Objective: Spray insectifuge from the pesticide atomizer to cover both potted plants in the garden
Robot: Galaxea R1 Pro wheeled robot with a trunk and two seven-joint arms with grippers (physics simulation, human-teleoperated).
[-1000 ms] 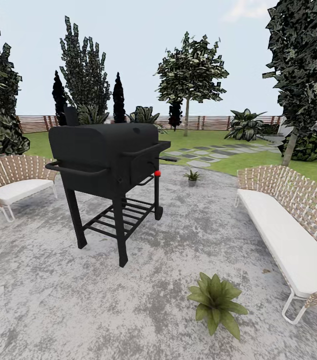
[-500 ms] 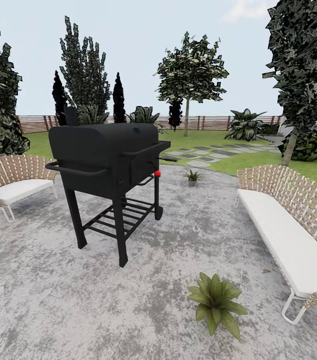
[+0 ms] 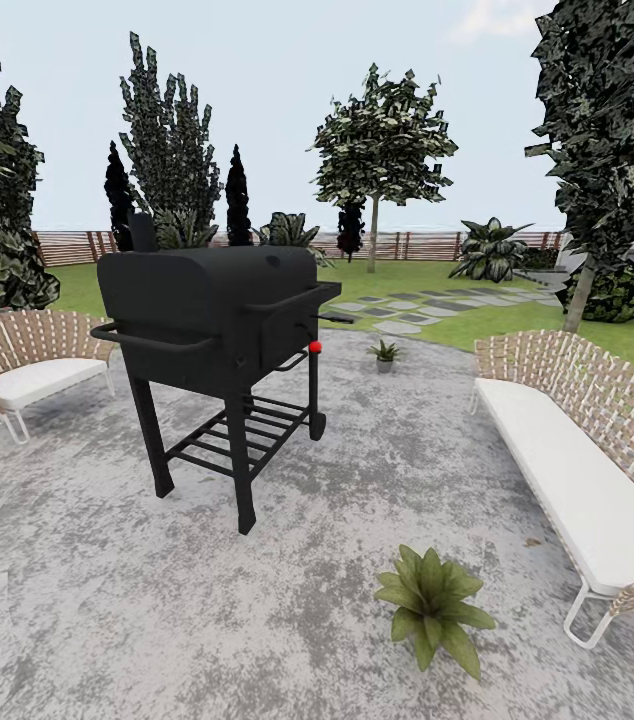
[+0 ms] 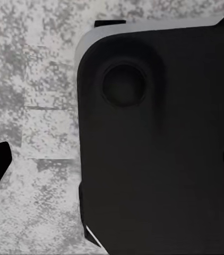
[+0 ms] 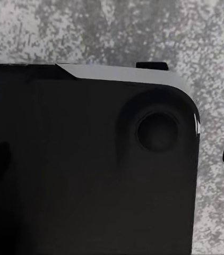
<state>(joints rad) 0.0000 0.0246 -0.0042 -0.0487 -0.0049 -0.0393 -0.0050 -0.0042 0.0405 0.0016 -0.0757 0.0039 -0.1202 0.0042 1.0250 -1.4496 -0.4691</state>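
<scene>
Mottled grey patio (image 3: pixel 87 600) carries two wicker seats, one black grill (image 3: pixel 219 330) and two potted plants: broad-leaved nearest (image 3: pixel 432 600), spikier (image 3: pixel 385 353) beyond the grill. Both grippers' jaw spread: cannot tell.

You see a matte black grill (image 3: pixel 219 320) with one small red knob (image 3: pixel 314 347) on its right side. The patio (image 3: pixel 107 600) under it is mottled grey, blotched light and dark. The near potted plant (image 3: pixel 431 600) has olive-green leaves; the far one (image 3: pixel 385 352) is darker green in a grey pot. The seats (image 3: pixel 597 420) are tan-and-white wicker weave with white cushions. The lawn (image 3: pixel 427 275) is bright green, and the fence (image 3: pixel 427 245) behind it is reddish brown.
</scene>
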